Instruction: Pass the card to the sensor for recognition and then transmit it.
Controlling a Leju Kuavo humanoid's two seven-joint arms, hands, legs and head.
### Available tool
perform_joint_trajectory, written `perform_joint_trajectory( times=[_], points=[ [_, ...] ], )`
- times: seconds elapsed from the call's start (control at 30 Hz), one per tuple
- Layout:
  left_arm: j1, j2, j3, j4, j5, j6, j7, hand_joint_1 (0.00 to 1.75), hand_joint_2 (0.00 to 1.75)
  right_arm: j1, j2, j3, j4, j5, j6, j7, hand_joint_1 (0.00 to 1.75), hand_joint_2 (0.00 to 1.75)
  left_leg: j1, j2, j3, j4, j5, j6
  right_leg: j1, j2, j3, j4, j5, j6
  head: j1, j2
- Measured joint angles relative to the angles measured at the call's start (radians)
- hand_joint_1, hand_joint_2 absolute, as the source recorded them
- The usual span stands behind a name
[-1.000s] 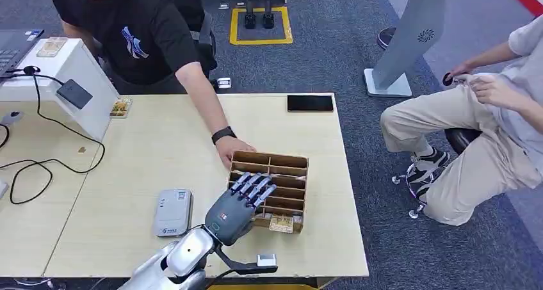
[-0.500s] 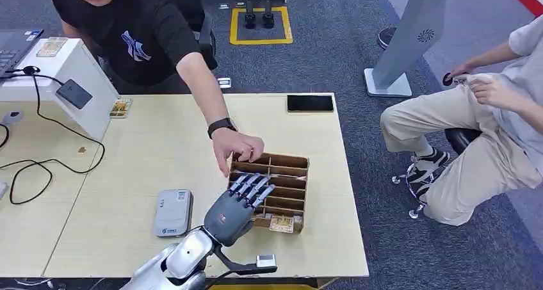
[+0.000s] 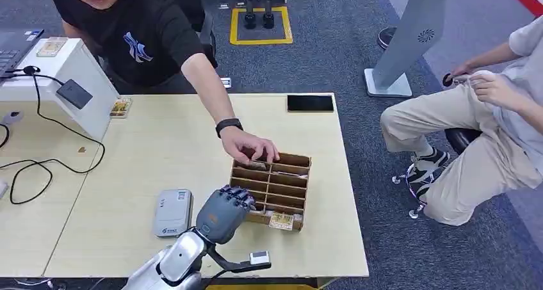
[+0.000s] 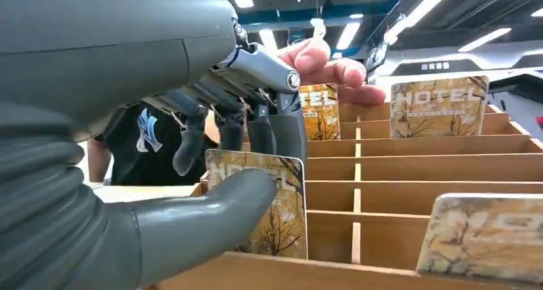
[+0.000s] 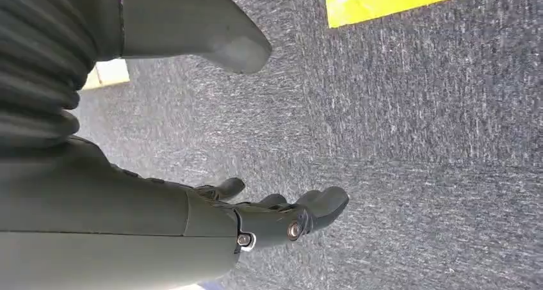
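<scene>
A wooden box [image 3: 301,158] with several slots stands on the table's near right. My left hand [image 3: 223,213] is at its near left corner, fingers curled down into a slot. Up close, the left hand [image 4: 211,175] pinches an upright tan "HOTEL" card [image 4: 278,207], thumb in front and fingers [image 4: 282,127] behind it. Other cards stand in the box [image 4: 438,107] [image 4: 486,235]; one lies at the near edge [image 3: 281,223]. A grey card reader [image 3: 173,212] lies just left of my hand. My right hand [image 5: 256,219] hangs over the carpet, fingers apart and holding nothing.
A person in black reaches across the table, hand [image 3: 251,146] on the box's far row, fingertips [image 4: 326,63] near a card there. A white stand with a black pad [image 3: 74,93] and cables sits far left. A phone [image 3: 310,103] lies at the far edge. Another person sits right.
My left hand's fingers, stretched over the box before, have curled down onto a card. The person's hand has shifted right along the box's far row.
</scene>
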Motion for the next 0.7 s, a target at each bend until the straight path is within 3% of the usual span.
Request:
perform_joint_trajectory(
  times=[0.07,0.1,0.4,0.7],
  points=[
    [0.003,-0.004,0.008,0.002,-0.008,0.014,0.0,0.05,1.75,0.0,0.0,0.0,0.001,0.001,-0.002,0.0,0.0,1.75,0.0,0.0,0.0,0.0,0.0,0.0,0.0,0.0,0.0,0.0,0.0,0.0,0.0,0.0],
    [0.004,-0.005,0.01,0.003,-0.011,0.026,0.0,0.0,1.75,0.0,0.0,0.0,0.002,0.005,-0.004,0.0,0.0,1.75,0.0,0.0,0.0,0.0,0.0,0.0,0.0,0.0,0.0,0.0,0.0,0.0,0.0,0.0],
    [0.012,-0.018,0.033,0.006,-0.026,0.082,0.0,0.0,1.75,0.0,0.0,0.0,0.007,0.013,-0.008,-0.003,0.0,1.75,0.0,0.0,0.0,0.0,0.0,0.0,0.0,0.0,0.0,0.0,0.0,0.0,0.0,0.0],
    [0.008,-0.021,0.033,0.012,-0.011,0.044,-0.022,0.0,1.75,-0.002,0.0,0.0,0.013,0.017,-0.008,-0.006,0.0,1.75,0.0,0.0,0.0,0.0,0.0,0.0,0.0,0.0,0.001,0.0,0.0,0.0,0.0,0.0]
  ],
)
